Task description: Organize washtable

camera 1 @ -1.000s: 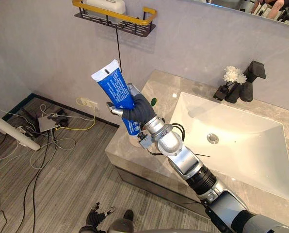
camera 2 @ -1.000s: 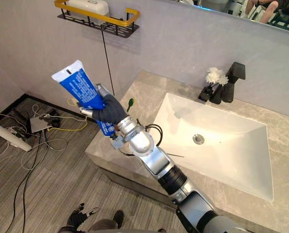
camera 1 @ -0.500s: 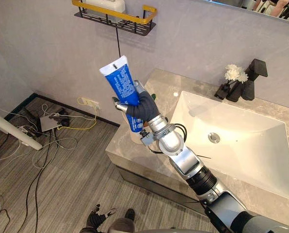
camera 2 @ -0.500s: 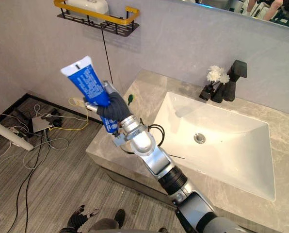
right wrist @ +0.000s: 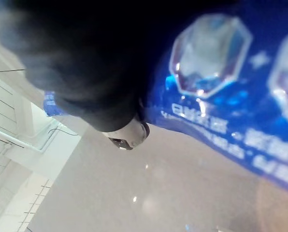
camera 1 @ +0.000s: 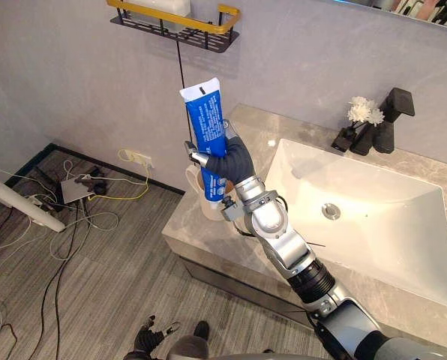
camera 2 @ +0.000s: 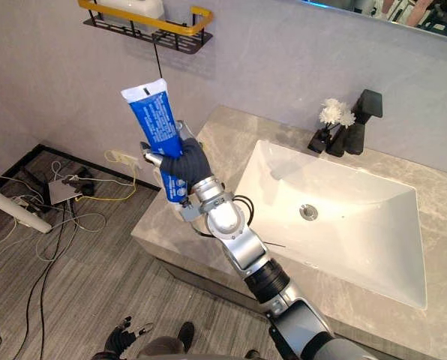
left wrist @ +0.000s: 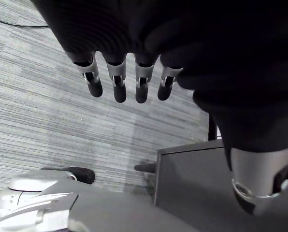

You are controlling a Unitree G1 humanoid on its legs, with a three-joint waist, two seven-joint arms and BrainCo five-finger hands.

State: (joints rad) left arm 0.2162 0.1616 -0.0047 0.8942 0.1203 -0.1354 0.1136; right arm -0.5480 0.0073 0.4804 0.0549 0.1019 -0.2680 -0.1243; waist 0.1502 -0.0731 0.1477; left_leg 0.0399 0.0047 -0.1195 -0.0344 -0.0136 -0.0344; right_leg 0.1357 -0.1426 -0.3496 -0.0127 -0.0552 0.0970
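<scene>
Marble washtable (camera 1: 258, 136) below — right hand (camera 1: 235, 162) curled round blue tube (camera 1: 206, 122); left hand (left wrist: 134, 36) hangs slack-fingered.

A grey plank floor (camera 1: 96, 285) carries many loose cables (camera 1: 58, 225), which lie around a flat grey box (camera 1: 75, 190). A yellow cable (camera 1: 126, 196) runs near a white wall socket (camera 1: 137, 159). A white pole (camera 1: 17, 201) lies slanted above the floor. Behind the white sink (camera 1: 373, 225) stands a black tap (camera 1: 392, 116), with white flowers (camera 1: 364, 113) just beside it.
</scene>
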